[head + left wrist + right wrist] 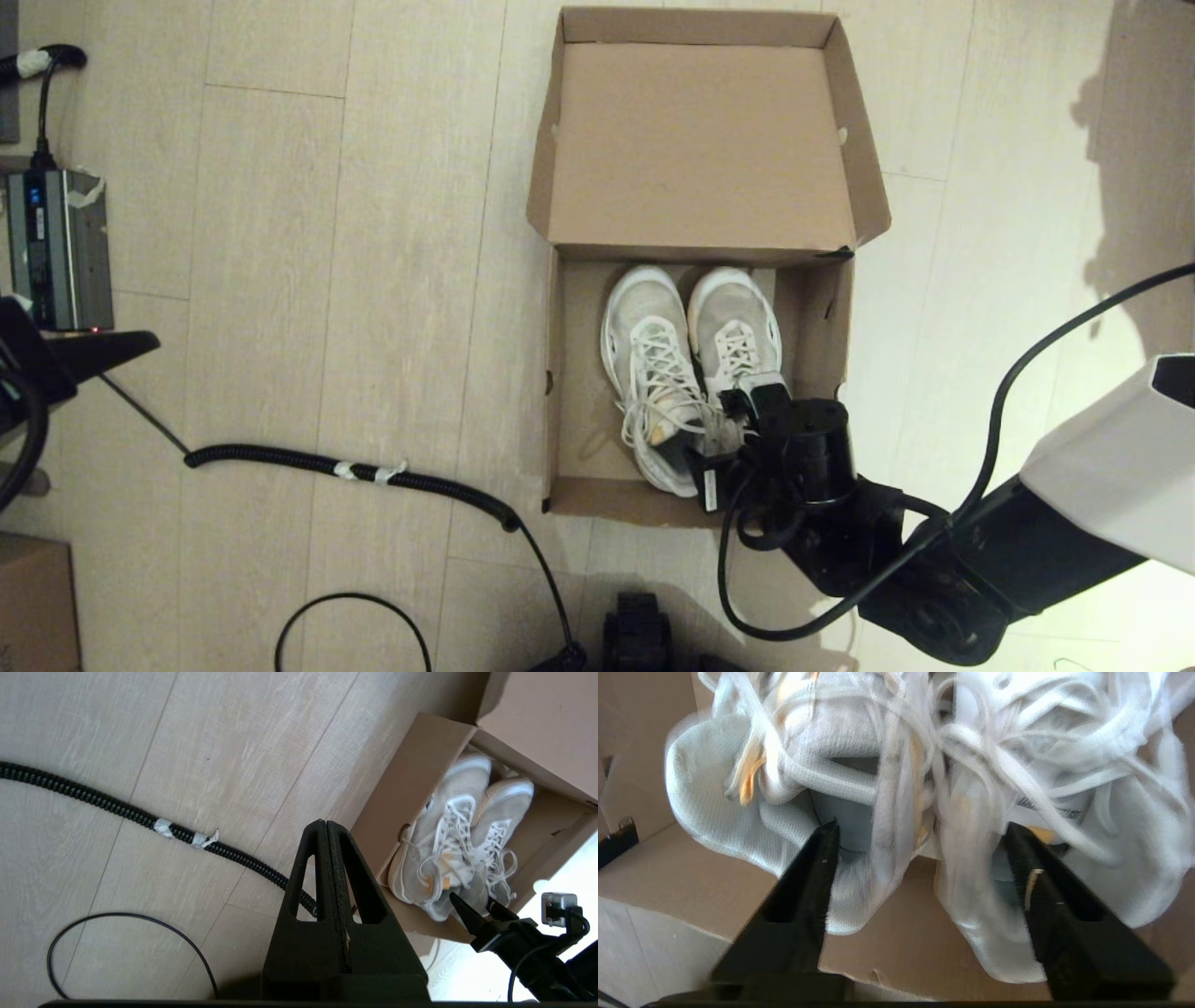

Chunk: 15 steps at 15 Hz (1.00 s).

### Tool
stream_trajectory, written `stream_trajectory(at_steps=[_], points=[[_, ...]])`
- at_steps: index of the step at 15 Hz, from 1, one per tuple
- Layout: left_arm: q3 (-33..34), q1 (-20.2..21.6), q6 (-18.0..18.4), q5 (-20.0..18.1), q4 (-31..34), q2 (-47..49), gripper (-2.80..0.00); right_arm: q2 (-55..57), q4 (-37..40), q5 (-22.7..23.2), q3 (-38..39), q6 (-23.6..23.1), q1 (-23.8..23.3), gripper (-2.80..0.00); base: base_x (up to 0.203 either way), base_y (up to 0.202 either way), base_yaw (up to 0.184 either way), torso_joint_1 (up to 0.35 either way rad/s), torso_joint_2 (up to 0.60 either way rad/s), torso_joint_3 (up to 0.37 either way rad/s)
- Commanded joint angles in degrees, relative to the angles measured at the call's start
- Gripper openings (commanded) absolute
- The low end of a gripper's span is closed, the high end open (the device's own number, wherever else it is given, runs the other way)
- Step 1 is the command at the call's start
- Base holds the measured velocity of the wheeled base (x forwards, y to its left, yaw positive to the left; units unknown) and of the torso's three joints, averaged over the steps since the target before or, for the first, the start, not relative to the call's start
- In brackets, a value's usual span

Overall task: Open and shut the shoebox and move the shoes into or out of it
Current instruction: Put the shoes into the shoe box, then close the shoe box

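**Right tool spread at the shoe heels**

Right tool (920, 835), fingers parted, straddles the adjoining heel collars of the shoes (691, 355), which lie side by side inside the open shoebox (700, 140) on the floor. Left tool (327, 830) hangs clenched, apart.

No lettering can be read anywhere; the shoebox (569, 392) and shoes (691, 345) show no legible marks.

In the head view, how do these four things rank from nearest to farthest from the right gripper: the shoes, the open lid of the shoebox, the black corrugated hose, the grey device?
1. The shoes: right at the right gripper, inside the shoebox.
2. The open lid: beyond the shoes, folded back.
3. The black corrugated hose: on the floor toward the robot's left.
4. The grey device: at the far left edge.
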Motion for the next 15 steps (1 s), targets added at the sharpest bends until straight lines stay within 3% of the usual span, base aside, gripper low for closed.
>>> stream_trajectory(at_steps=[1, 12, 13, 15], points=[[-0.16, 0.02, -0.14, -0.06, -0.05, -0.19, -2.80, -1.37, -0.19, -0.15, 0.45, 0.07, 0.07, 0.00, 0.000, 0.000, 0.000, 0.000, 0.00, 0.000], [1.73, -0.02, -0.30, -0.15, 0.13, -2.75, -2.80, -24.44, 11.91, 0.12, 4.57, 0.98, -0.94, 0.00, 0.000, 0.000, 0.000, 0.000, 0.00, 0.000], [2.62, 0.02, -0.31, -0.15, 0.06, -3.30, -2.80, -26.09, 11.94, 0.00, 5.93, 1.00, -1.50, -2.80, 0.000, 0.000, 0.000, 0.000, 0.00, 0.000], [5.39, 0.02, -0.95, -0.15, 0.06, -4.05, -2.80, -29.77, 11.88, -0.32, 7.57, 1.27, -2.58, -2.80, 0.000, 0.000, 0.000, 0.000, 0.00, 0.000]])
